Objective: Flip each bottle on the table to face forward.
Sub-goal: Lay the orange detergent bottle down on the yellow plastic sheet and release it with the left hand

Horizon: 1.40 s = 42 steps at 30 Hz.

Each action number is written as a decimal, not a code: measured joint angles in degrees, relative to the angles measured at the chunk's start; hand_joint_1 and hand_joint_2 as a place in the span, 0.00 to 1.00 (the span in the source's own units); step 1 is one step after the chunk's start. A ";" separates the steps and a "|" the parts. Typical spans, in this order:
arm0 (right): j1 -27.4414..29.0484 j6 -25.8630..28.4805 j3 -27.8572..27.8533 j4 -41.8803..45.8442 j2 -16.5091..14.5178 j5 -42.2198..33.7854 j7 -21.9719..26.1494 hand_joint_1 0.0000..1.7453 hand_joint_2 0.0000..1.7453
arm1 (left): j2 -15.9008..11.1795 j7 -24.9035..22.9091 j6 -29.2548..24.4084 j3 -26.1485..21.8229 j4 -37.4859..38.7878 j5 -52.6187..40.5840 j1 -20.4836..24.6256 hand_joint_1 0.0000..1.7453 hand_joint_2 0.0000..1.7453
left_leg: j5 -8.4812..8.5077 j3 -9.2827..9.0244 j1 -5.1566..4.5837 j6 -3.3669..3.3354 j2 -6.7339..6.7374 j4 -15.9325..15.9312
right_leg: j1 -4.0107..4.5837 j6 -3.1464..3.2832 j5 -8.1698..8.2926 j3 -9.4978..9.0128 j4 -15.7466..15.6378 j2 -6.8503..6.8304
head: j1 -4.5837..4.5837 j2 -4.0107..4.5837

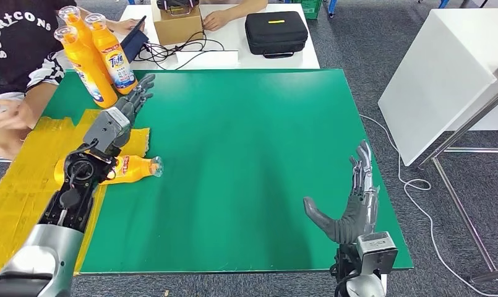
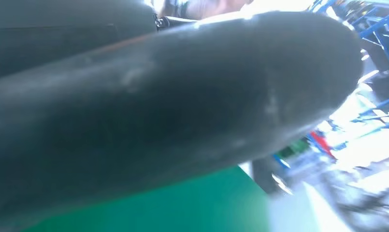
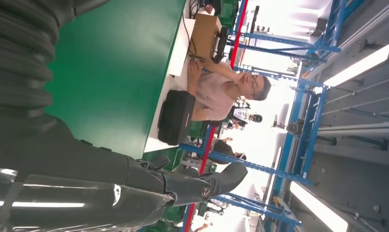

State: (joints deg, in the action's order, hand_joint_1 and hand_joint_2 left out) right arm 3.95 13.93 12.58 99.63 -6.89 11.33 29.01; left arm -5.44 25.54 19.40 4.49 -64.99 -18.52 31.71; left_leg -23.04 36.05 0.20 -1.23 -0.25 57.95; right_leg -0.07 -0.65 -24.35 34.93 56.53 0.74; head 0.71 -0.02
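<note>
Three orange detergent bottles stand upright at the table's far left corner: one with a "Tide" label (image 1: 113, 55), one in front of it (image 1: 85, 69) and one behind (image 1: 72, 17). A fourth orange bottle (image 1: 133, 168) lies on its side near the left edge, cap pointing right, partly hidden under my left forearm. My left hand (image 1: 130, 104) stretches out with straight, spread fingers just right of the Tide bottle; I cannot tell if it touches. My right hand (image 1: 356, 197) hovers open near the table's right front, holding nothing. My left hand's thumb (image 2: 173, 101) looms dark and blurred over the green table (image 2: 207, 203).
Yellow tape (image 1: 23, 179) covers the green table's (image 1: 246, 154) left strip. A person (image 1: 14, 37) sits at the left, hand (image 1: 8, 114) near the edge. Behind stands a white table with a box (image 1: 178, 23), cables and a black case (image 1: 276, 32). A white cabinet (image 1: 444, 74) stands right.
</note>
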 joint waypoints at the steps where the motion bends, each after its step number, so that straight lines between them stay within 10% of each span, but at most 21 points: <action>1: 0.08 0.23 -0.03 0.08 -0.08 0.01 0.03 0.00 1.00 | 0.76 -0.98 1.07 -0.01 -0.98 3.37 -1.51 0.00 0.00 | 0.00 0.00 -0.01 0.00 0.00 0.00 | 0.00 -0.01 -0.01 0.00 0.00 0.00 | -0.01 0.00; 14: 1.76 1.28 0.43 1.38 -0.64 -0.57 -4.95 0.00 1.00 | 8.68 -6.29 4.46 0.54 -7.22 22.39 -14.75 0.00 0.00 | -0.04 0.00 0.01 -0.01 0.00 0.00 | 0.01 -0.11 -0.08 -0.01 -0.02 0.00 | 0.01 0.00; 18: 1.69 -0.81 0.38 1.17 -0.65 -4.97 -10.25 0.00 1.00 | 9.87 -7.60 4.33 0.74 -8.12 23.99 -16.37 0.00 1.00 | -0.04 0.01 0.01 -0.01 -0.01 0.00 | 0.01 -0.10 -0.08 -0.01 -0.02 0.00 | 0.01 0.00; 40: -3.05 -1.74 0.12 -3.64 -0.63 -8.22 -13.21 0.00 1.00 | 12.06 -8.33 2.60 1.37 -9.38 26.23 -18.56 0.00 1.00 | -0.04 0.02 0.00 -0.01 -0.02 0.00 | 0.01 -0.11 -0.08 -0.02 -0.02 -0.01 | 0.00 0.00; 42: -3.27 -1.67 0.15 -4.08 -0.63 -7.77 -13.14 0.00 1.00 | 12.06 -7.94 1.92 1.37 -10.06 25.62 -19.12 0.00 0.50 | -0.04 0.02 0.00 -0.01 -0.03 0.00 | 0.01 -0.11 -0.08 -0.02 -0.02 -0.01 | -0.01 0.00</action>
State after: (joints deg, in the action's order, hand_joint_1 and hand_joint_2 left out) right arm 0.68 12.26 12.73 95.55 -7.52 3.56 15.87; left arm 6.62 17.61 21.32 5.86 -75.05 7.10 12.59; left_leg -23.08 36.06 0.20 -1.24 -0.27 57.95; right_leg -0.06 -0.76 -24.43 34.90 56.51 0.73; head 0.70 -0.02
